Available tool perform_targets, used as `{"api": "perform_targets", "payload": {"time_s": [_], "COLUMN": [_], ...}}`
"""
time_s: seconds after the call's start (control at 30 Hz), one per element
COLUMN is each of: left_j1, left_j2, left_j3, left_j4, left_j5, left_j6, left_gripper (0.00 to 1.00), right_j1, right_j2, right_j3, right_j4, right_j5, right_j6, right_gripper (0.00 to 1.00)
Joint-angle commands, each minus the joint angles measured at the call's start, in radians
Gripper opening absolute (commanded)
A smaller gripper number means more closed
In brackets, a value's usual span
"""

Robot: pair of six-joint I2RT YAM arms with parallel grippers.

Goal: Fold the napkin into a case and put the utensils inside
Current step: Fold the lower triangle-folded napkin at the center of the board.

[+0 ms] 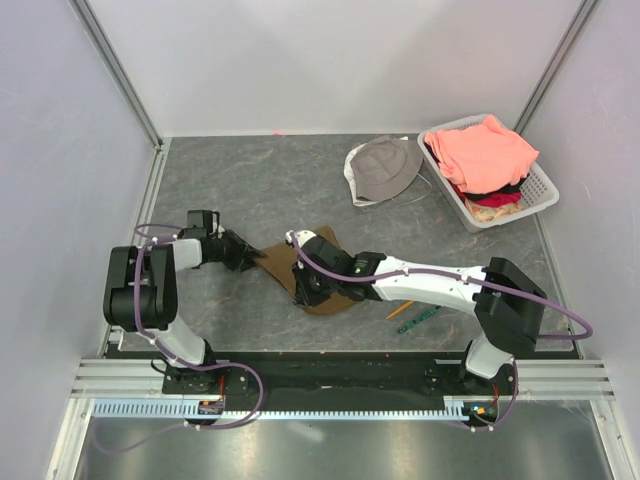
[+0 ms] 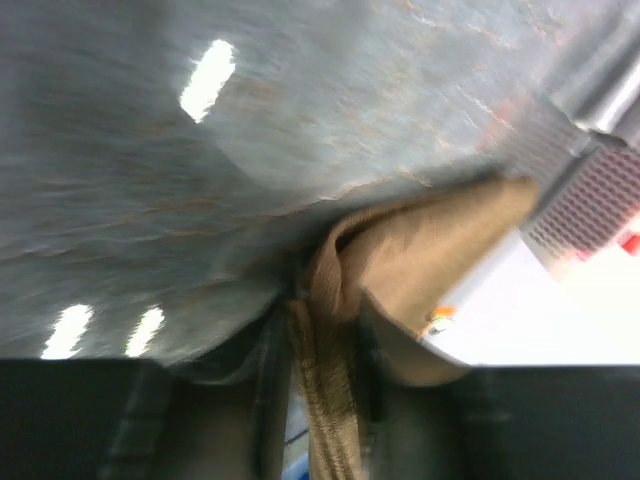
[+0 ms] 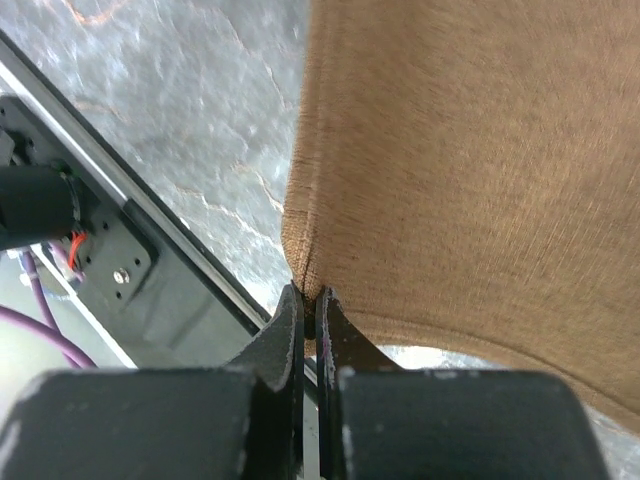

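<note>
You have one rumpled, half-folded brown napkin (image 1: 325, 243), clamped by left gripper (image 1: 252, 256) and right gripper (image 1: 306, 290); two utensils (image 1: 418, 319) lie near-right.

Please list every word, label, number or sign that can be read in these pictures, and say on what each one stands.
No text can be read in any view.
The grey bucket hat bears a faint pale mark, too small to read.
The napkin and the white basket show no lettering.
</note>
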Motion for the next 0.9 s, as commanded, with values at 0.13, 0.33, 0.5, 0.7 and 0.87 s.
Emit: {"api": "perform_targets", "payload": {"time_s": [0.13, 0.33, 0.5, 0.7, 0.87], "left_j1": [-0.002, -0.106, -0.290, -0.449, -0.542], "left_j2": [-0.159, -0.263, -0.195, 0.026, 0.218], "left_j3": [0.201, 0.289, 0.370, 0.586, 0.772], "left_j4": [-0.336, -0.551, -0.677, -0.804, -0.970], "left_j5": [-0.314, -0.552, -0.838, -1.055, -1.185], "left_j6": [0.280, 0.323, 0.271, 0.161, 0.018], "left_gripper": [0.03, 0.02, 0.02, 0.02, 0.02], "right_j1": [0.030, 0.050, 0.049, -0.051, -0.117], "right_j2": [-0.068, -0.024, -0.010, -0.044, -0.048], "right_j3": [-0.236, -0.359, -0.451, -0.615, -0.696], "right_j4": [0.259, 0.568, 0.791, 0.912, 0.926], "right_j5": [-0.178, -0.343, -0.418, -0.457, -0.474], "right_j6": [0.084, 0.230, 0.329, 0.409, 0.406], "right_gripper": [0.00, 0.00, 0.00, 0.00, 0.00]}}
